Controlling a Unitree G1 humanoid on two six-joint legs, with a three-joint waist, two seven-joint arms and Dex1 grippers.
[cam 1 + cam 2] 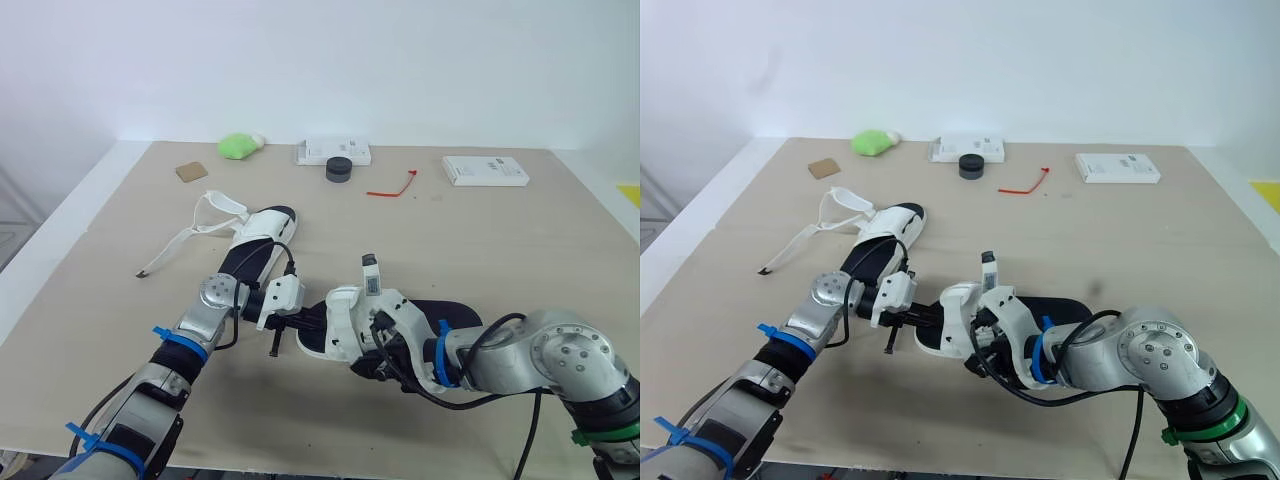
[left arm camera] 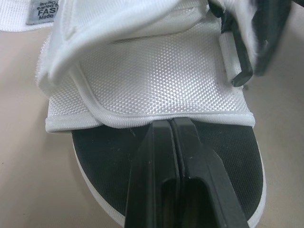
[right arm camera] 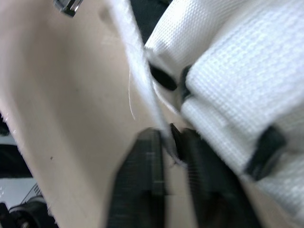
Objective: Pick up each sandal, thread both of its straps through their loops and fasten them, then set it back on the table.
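2 sandals: the loose sandal lies just beyond the left pincer, whose closed fingers touch the toe panel of the near sandal, probably steadying it on the table. The right pincer, just beside, pinches its thin strap for threading. A black puck and red tie lie far beyond, harmless.

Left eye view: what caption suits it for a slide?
The left pincer and right pincer work on one sandal; a second sandal lies beyond on the table, straps loose.
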